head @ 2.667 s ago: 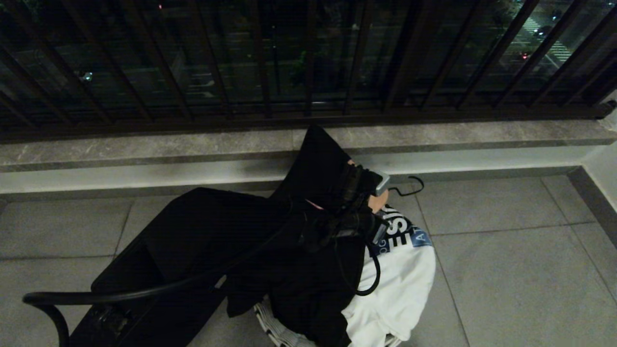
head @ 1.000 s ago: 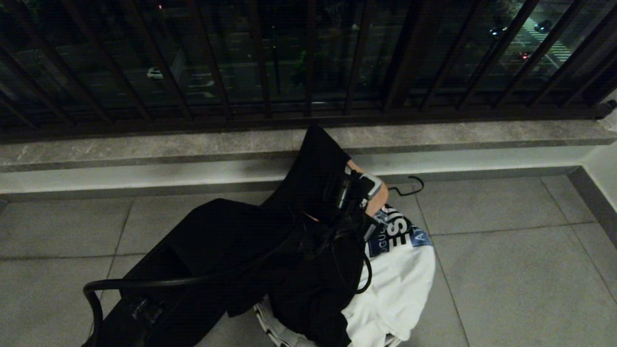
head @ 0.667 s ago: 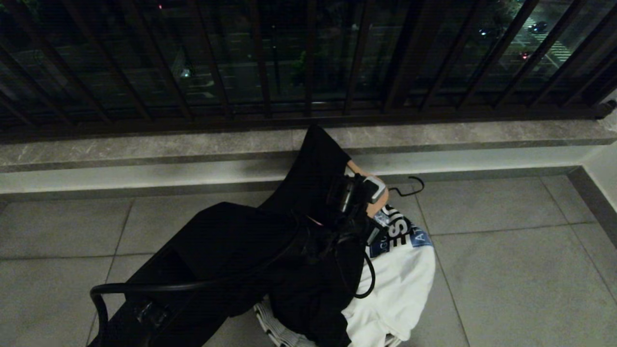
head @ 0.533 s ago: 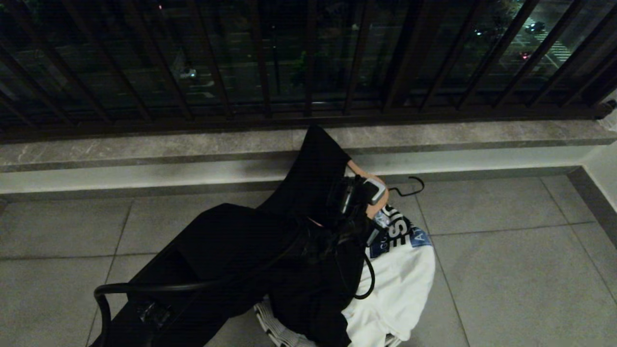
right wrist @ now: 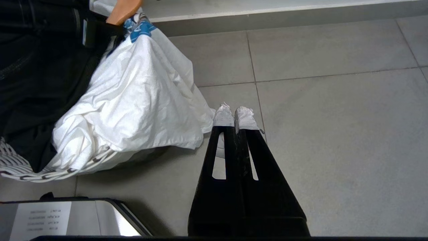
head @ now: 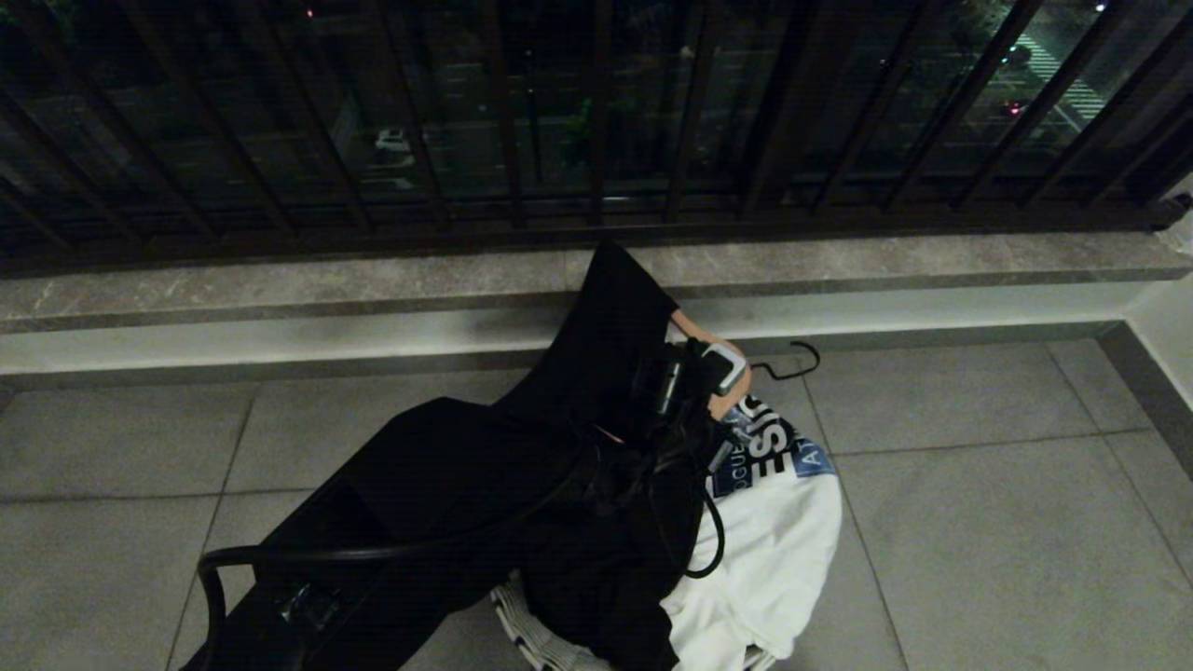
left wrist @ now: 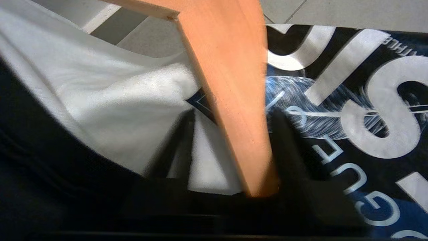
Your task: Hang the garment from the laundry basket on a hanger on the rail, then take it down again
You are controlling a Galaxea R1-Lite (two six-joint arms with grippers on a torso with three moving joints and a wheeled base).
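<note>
Wooden and pale orange, the hanger [left wrist: 230,100] is lying on the white garment [head: 774,550], and the left gripper [left wrist: 230,147] is reaching over it with its jaws straddling the wooden arm; one dark finger [left wrist: 284,144] is sitting right against the wood, the other is blurred and standing slightly off it, so whether the grip is complete is hard to say. Most of the hanger is being hidden: in the head view only a sliver of wood and the thin black hook [head: 792,365] are showing past the black-sleeved left arm [head: 522,466]. That arm is also covering much of the laundry basket [head: 531,624], which is sitting on the tiled floor [head: 979,522] at the bottom edge, cut off, with only a patch of its striped white rim peeking out. Dark clothing is draping over the basket's left part beside the white garment, whose blue and black print is lying near the hanger. Behind them a grey stone ledge [head: 280,280] is running under the dark window grille [head: 596,121]. Away to the right, the right gripper [right wrist: 235,115] is hanging above bare floor beside the garment's hem, its white-tipped jaws pressed together and holding nothing.
</note>
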